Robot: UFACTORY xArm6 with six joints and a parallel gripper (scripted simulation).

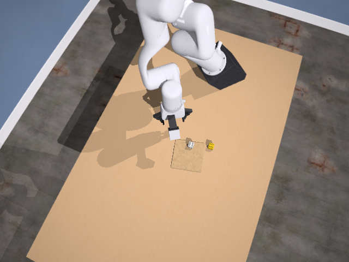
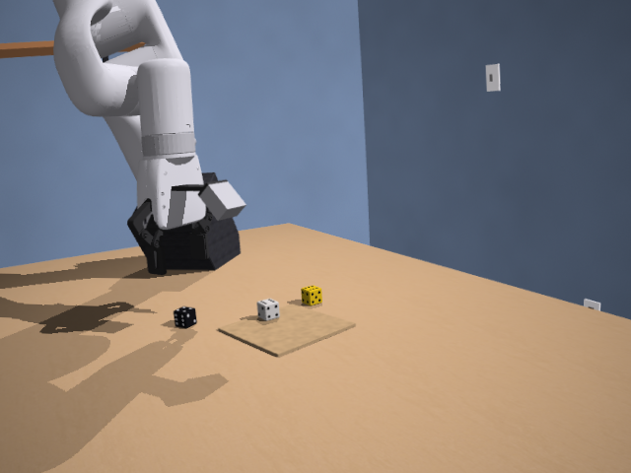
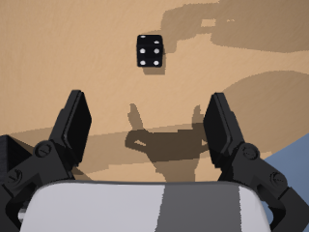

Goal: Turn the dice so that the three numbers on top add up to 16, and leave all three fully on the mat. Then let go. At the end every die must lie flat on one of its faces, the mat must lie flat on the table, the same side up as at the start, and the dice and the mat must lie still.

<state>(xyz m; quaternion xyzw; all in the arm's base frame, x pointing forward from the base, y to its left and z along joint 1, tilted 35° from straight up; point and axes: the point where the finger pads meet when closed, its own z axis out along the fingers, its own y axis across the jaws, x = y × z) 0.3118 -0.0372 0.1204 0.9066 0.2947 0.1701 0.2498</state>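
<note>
The gripper [image 1: 173,122] [image 3: 148,93] is open and empty above the table, with the black die ahead of its fingers in the wrist view. The black die [image 2: 184,316] [image 3: 150,51] lies flat on the table off the mat, four on top; in the top view it is hidden under the arm's wrist parts. The white die [image 1: 191,144] [image 2: 267,309] lies flat on the mat [image 1: 187,162] [image 2: 285,341] near its robot-side edge, six on top. The yellow die [image 1: 211,146] [image 2: 311,295] lies flat on the table just beside the mat, six on top. The mat lies flat.
The robot's black base [image 1: 225,74] [image 2: 222,244] stands at the back of the table [image 1: 140,211] [image 2: 433,381]. The wrist camera housing [image 1: 174,134] [image 2: 223,200] sticks out from the arm near the mat's corner in the top view. Arm shadows fall across the table.
</note>
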